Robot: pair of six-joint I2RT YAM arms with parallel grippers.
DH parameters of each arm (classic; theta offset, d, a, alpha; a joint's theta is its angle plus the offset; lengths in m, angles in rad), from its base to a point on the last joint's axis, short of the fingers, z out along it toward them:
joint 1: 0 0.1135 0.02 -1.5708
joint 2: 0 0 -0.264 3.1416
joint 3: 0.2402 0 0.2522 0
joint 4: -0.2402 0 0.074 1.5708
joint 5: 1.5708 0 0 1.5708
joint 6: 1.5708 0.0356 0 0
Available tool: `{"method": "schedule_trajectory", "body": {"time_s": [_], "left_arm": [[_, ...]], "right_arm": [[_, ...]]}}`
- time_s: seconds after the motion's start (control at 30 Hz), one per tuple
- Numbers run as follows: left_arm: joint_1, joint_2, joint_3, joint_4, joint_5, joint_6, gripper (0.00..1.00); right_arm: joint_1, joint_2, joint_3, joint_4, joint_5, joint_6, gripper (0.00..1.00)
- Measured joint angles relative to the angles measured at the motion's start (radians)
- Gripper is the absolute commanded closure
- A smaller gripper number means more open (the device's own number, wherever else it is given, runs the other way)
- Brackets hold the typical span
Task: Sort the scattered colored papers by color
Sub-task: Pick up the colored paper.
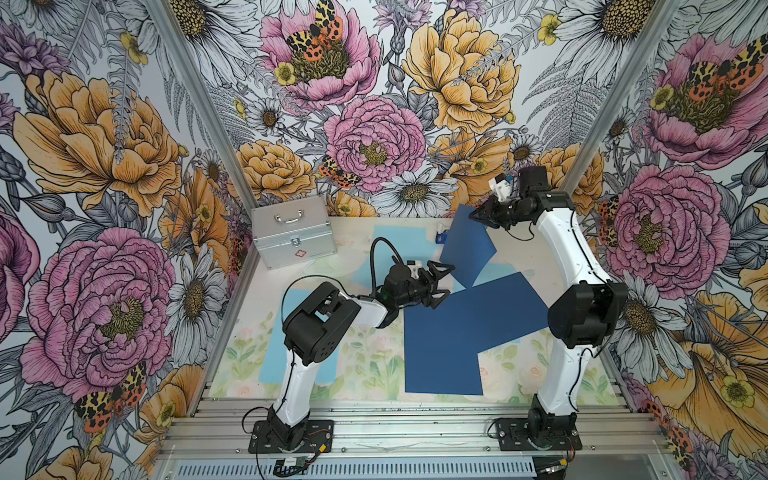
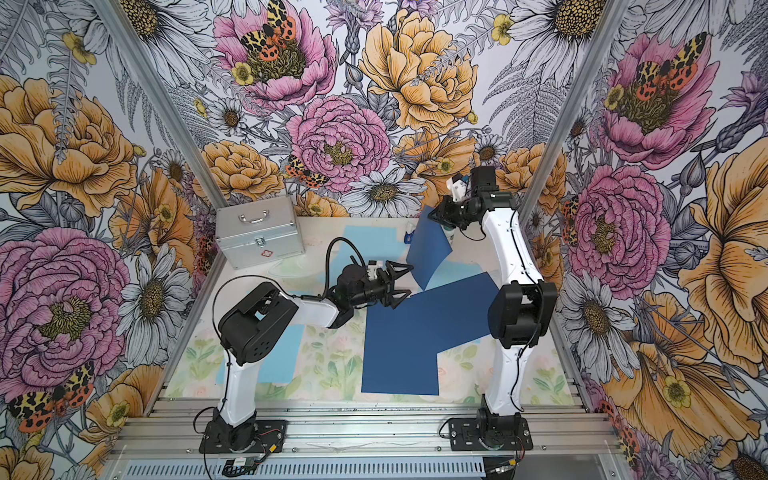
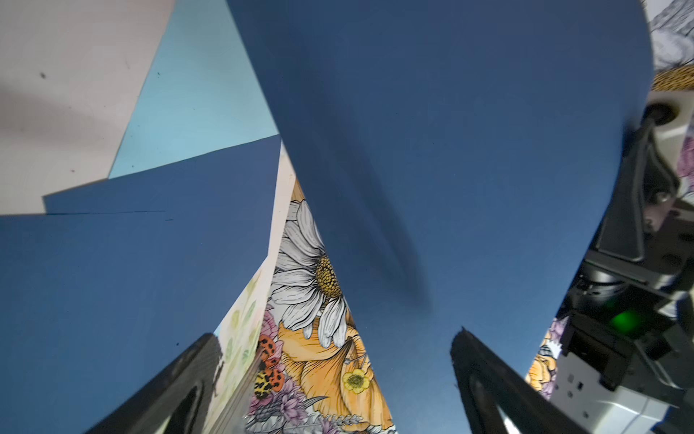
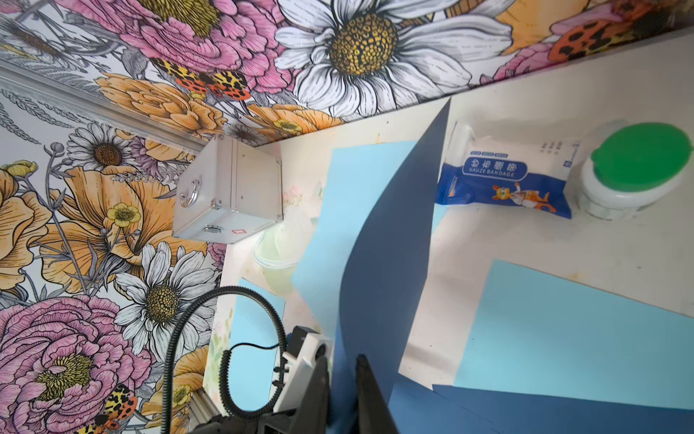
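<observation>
A dark navy paper (image 1: 467, 245) (image 2: 428, 249) hangs curved above the back of the table, with my right gripper (image 1: 478, 216) (image 4: 343, 360) shut on its top corner. My left gripper (image 1: 446, 281) (image 2: 409, 281) stands open beside the sheet's lower corner; in the left wrist view the sheet (image 3: 450, 150) lies partly between the spread fingers. Two more navy papers (image 1: 457, 332) (image 3: 112, 282) overlap flat on the table. Light blue papers lie at the front left (image 1: 299, 353), at the back (image 4: 356, 206) and on the right (image 4: 563, 338).
A silver case (image 1: 291, 237) (image 4: 229, 188) stands at the back left corner. A blue-and-white gauze bandage packet (image 4: 507, 180) and a green-lidded jar (image 4: 634, 169) sit against the back wall. Flowered walls close in three sides.
</observation>
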Motion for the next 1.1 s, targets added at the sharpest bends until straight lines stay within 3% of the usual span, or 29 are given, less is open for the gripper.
{"method": "schedule_trajectory", "body": {"time_s": [0.2,0.47,0.73,0.93,1.0,1.07,1.1], "left_arm": [[0.000,0.081,0.014,0.220,-0.105,-0.145,0.02],[-0.006,0.141,0.134,0.319,-0.153,-0.250,0.02],[-0.013,0.149,0.136,0.358,-0.179,-0.304,0.37],[-0.013,0.150,0.135,0.360,-0.182,-0.306,0.70],[-0.011,0.150,0.134,0.354,-0.175,-0.298,0.85],[-0.009,0.150,0.133,0.333,-0.162,-0.277,0.99],[-0.006,0.148,0.133,0.308,-0.150,-0.259,1.00]], "right_arm": [[0.012,-0.058,-0.056,0.054,0.022,0.031,0.85],[0.013,-0.071,-0.100,0.087,0.042,0.059,0.85],[0.013,-0.098,-0.148,0.101,0.058,0.063,0.85],[0.013,-0.150,-0.200,0.105,0.067,0.062,0.83],[0.010,-0.174,-0.226,0.108,0.071,0.062,0.73],[0.000,-0.197,-0.255,0.109,0.075,0.060,0.55],[-0.003,-0.209,-0.272,0.109,0.077,0.057,0.45]]}}
